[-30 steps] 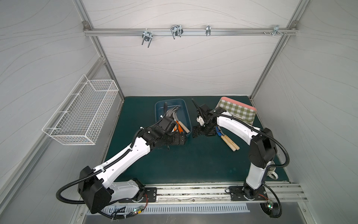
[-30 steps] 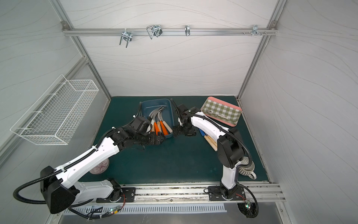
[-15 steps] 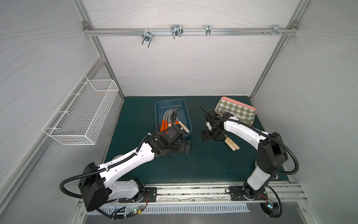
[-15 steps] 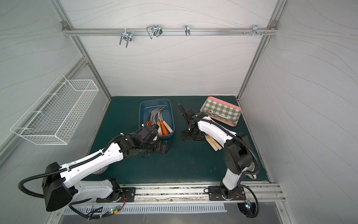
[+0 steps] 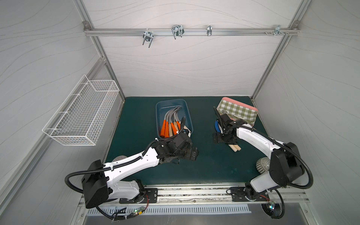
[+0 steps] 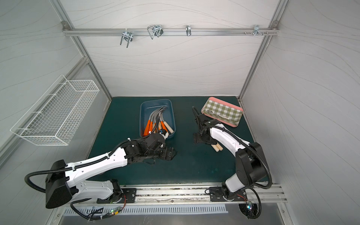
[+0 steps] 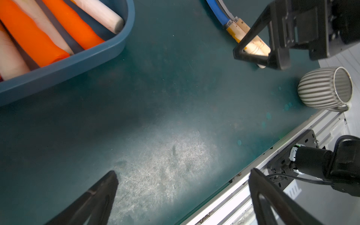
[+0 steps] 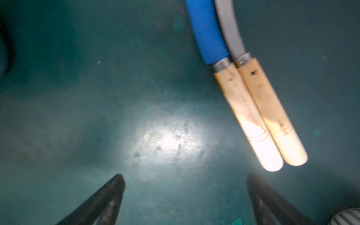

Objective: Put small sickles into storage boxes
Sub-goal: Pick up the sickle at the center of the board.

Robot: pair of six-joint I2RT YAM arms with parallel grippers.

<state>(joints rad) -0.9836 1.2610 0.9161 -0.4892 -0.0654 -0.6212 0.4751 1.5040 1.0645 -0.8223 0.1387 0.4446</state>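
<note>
White-panelled booth (image 5: 175, 68), scuffed green mat (image 5: 214, 171); left fingers (image 7: 97, 198), right fingers (image 8: 105, 200) both spread wide, empty

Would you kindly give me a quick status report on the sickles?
Left gripper, right gripper open, empty. Several sickles in blue tub; two wooden-handled sickles on mat. Nothing blocking.

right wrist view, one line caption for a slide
Open right gripper above the green mat, beside the blue-bladed sickle and grey-bladed sickle lying side by side.
</note>
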